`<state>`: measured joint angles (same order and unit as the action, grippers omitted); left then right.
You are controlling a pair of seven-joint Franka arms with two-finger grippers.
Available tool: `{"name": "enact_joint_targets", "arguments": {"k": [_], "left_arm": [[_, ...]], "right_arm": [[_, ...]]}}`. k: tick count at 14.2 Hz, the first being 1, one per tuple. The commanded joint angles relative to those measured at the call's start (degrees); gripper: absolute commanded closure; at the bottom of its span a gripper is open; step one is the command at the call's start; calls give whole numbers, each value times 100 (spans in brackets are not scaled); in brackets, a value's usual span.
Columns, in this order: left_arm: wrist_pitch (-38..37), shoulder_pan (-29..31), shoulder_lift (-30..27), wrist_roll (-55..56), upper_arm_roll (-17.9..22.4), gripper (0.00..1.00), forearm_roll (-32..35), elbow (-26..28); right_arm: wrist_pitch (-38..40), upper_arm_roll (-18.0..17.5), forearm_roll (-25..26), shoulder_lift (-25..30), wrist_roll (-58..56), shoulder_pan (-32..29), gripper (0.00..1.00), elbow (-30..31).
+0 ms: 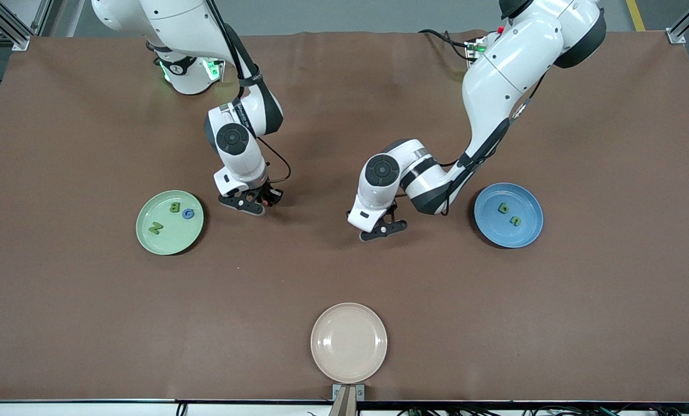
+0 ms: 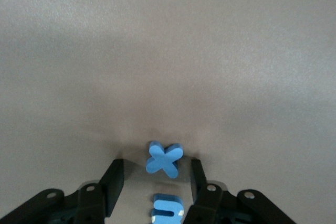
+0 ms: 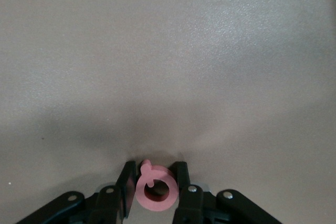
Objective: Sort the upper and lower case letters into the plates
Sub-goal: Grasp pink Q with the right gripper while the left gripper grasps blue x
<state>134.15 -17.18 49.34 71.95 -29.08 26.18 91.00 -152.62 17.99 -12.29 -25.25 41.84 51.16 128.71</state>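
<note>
While my right hand (image 3: 153,188) pinches a pink letter (image 3: 154,189), my left hand (image 2: 156,181) brackets a blue x (image 2: 165,159), fingers apart, low over the bench (image 1: 344,271).

Both arms reached down toward the table centre. The right hand (image 3: 156,188) was clamped on a pink letter; the left hand (image 2: 157,182) stood open.

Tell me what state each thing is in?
Green plate: holds three letters.
Blue plate: holds two letters.
Beige plate: empty.
Right claw: shut on the pink letter.
Left claw: open around the blue X, not touching it.
</note>
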Motion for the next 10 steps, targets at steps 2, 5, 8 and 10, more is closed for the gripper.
{"name": "enact_joint_targets", "arguments": {"k": [2,5,8,10], "left_arm": [[6,-48,181,-102,43,49,-34,-241],[6,-48,181,-111,43,61,-26,-250],[6,-48,181,-137,43,71,-34,-250],[6,-48,120,-146,43,82,1,-250]], "right_arm": [[83,46,-80,55,140,122,98,119],[214,90,-80,142,26,61,99,67],[618,108,-71,476,-551,-394,100,-39],[995,108,-71,617,-1289,-912,100,-161]]}}
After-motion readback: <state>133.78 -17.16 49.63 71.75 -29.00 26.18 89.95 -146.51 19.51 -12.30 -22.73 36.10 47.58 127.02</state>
